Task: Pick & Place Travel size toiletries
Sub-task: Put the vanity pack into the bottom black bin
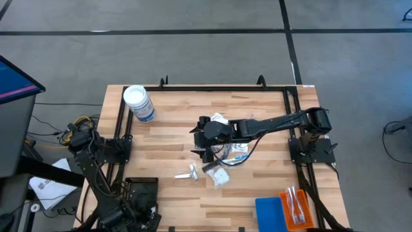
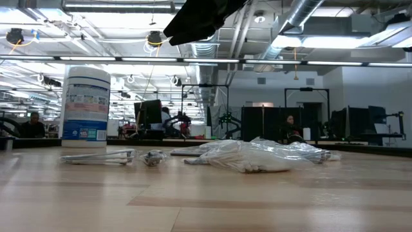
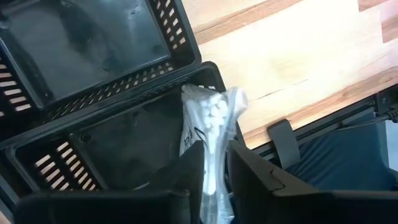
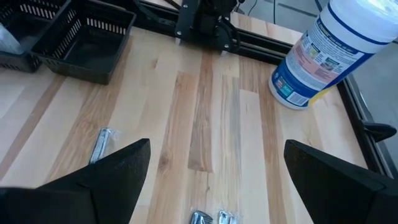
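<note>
The sachet (image 3: 208, 134) I'm working with is a clear crinkly packet full of little white bits, and it's sitting between my left hand's (image 3: 214, 171) fingers, standing up inside the black tray (image 3: 112, 146) at the near-left corner of the surface (image 1: 270, 187). The jaws have only a narrow gap and the packet fills it, but I can't tell from the wrist view whether they're actually pinching it or have just let go. A second black tray (image 3: 74, 43) sits right next to the first, touching it.

The rest of the toiletries are still in a heap (image 1: 225, 158) mid-surface: clear wraps, white packets, a silvery piece (image 1: 191, 173) lying off to the left of the pile. In the low view it's one crumpled mound of plastic.

My right hand (image 4: 214, 174) hovers over the left edge of that heap, fingers spread wide with nothing between them, just bare wood and a couple of small silvery bits showing below.

The jar (image 1: 138, 103) stands upright at the far-left of the surface, well apart from the heap. A blue tray (image 1: 269, 212) and an orange tray (image 1: 295, 207) sit side by side at the near-right edge, the orange one with some clear-wrapped items in it.
</note>
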